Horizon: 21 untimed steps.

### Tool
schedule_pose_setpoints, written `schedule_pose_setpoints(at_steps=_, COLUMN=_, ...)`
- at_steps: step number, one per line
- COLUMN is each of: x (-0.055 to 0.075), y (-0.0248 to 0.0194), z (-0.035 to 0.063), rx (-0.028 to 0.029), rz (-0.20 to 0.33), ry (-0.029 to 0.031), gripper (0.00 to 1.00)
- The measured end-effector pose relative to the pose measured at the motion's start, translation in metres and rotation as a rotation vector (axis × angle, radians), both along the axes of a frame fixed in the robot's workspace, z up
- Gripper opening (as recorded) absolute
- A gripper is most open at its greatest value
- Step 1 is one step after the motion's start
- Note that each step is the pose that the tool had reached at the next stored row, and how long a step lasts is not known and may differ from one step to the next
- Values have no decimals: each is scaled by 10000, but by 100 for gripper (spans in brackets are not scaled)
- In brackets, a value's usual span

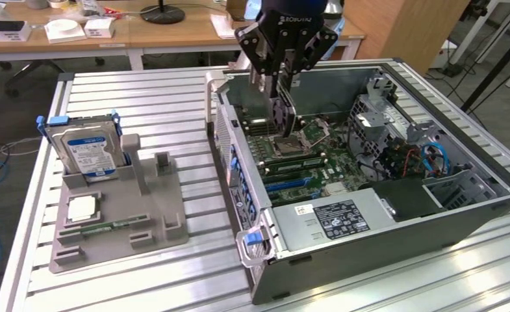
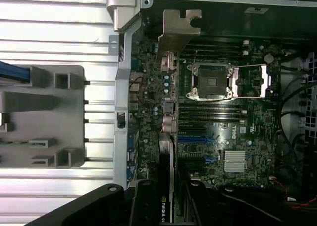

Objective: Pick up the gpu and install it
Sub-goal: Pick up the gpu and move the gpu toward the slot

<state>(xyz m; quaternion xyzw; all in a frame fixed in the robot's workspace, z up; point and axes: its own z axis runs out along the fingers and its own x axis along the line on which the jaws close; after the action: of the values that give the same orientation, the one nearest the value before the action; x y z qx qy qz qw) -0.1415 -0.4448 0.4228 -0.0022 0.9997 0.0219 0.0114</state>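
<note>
Clamped in my black claw, thin black gpu card with silver bracket stands edge-on over green motherboard inside open grey computer case; arm points down.

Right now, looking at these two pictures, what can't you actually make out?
1. Exterior view: whether the gpu touches the motherboard. The gripper and the card itself hide its lower edge.
2. Wrist view: the gpu's held end, covered by the gripper's dark body.
3. Exterior view: the print on the hard drive label and on the power supply sticker, which is too small to read.
</note>
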Motion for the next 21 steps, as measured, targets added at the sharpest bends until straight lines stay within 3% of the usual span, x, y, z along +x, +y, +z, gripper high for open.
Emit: schedule_pose_setpoints(at_steps=21, x=257, y=0, z=0, rx=0, rz=1, ry=1, gripper=26)
